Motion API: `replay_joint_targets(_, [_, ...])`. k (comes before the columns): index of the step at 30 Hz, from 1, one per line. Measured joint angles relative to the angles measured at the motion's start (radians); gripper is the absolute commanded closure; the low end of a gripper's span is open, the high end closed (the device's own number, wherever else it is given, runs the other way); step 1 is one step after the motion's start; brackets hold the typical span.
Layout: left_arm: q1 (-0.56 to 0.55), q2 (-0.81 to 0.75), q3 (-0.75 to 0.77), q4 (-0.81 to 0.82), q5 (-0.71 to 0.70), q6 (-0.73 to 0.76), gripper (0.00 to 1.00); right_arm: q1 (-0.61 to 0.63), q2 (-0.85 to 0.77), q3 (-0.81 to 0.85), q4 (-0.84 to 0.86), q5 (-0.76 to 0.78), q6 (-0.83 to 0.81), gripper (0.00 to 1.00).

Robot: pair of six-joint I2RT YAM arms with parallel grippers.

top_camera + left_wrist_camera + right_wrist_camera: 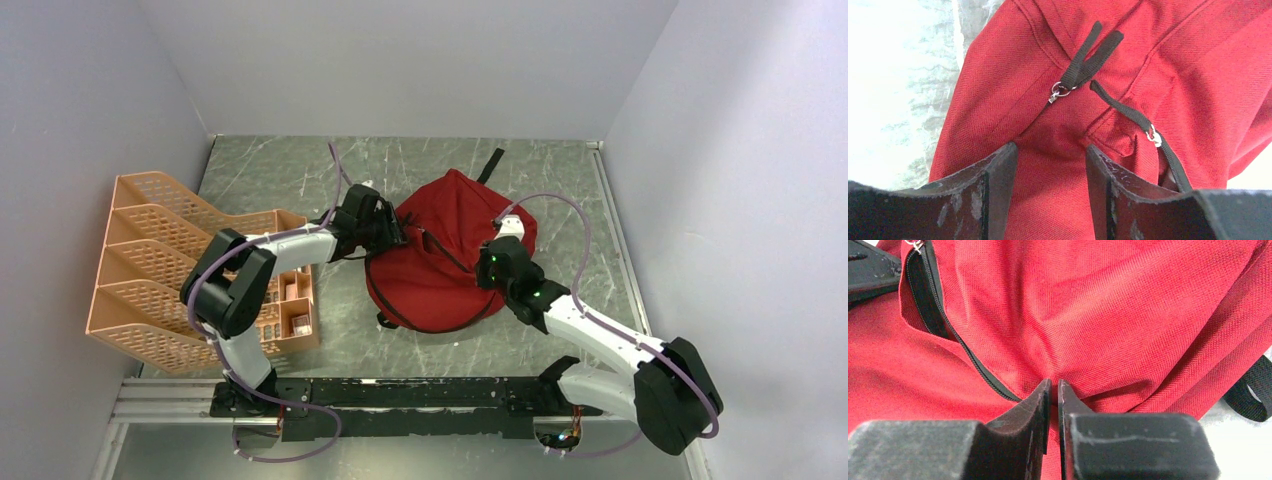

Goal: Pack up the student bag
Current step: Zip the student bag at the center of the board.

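The red student bag (440,250) lies in a heap at the table's middle, its black zipper partly open. My left gripper (392,232) is at the bag's left side. In the left wrist view it (1050,150) is open, with red fabric (1048,200) between its jaws. Two zipper pulls (1058,92) (1154,137) with black tabs lie just ahead of it. My right gripper (490,262) is at the bag's right side. In the right wrist view it (1054,382) is shut on a fold of the bag's fabric (1108,330), right next to the open zipper (968,355).
An orange plastic mesh organiser (170,270) stands at the left, with small items in its near compartments. A black strap (490,165) trails behind the bag and another shows in the right wrist view (1253,390). Grey walls enclose the table on three sides.
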State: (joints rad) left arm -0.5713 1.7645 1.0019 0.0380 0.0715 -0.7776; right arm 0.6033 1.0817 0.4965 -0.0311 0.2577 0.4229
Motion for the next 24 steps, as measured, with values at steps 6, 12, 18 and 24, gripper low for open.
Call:
replay_joint_targets(6, [0.006, 0.007, -0.006, -0.009, -0.004, 0.003, 0.44, 0.000, -0.003, 0.005, -0.017, 0.016, 0.003, 0.85])
replay_joint_targets(12, [0.018, -0.007, -0.006, -0.024, -0.002, 0.020, 0.43, 0.000, -0.043, 0.075, -0.080, 0.049, -0.006, 0.76])
replay_joint_targets(18, [0.043, -0.079, 0.005, -0.047, 0.005, 0.029, 0.41, 0.000, -0.046, 0.220, -0.131, 0.068, -0.021, 0.72])
replay_joint_targets(24, [0.072, -0.114, 0.032, -0.044, 0.028, -0.051, 0.39, 0.000, -0.045, 0.203, -0.111, 0.015, -0.021, 0.72])
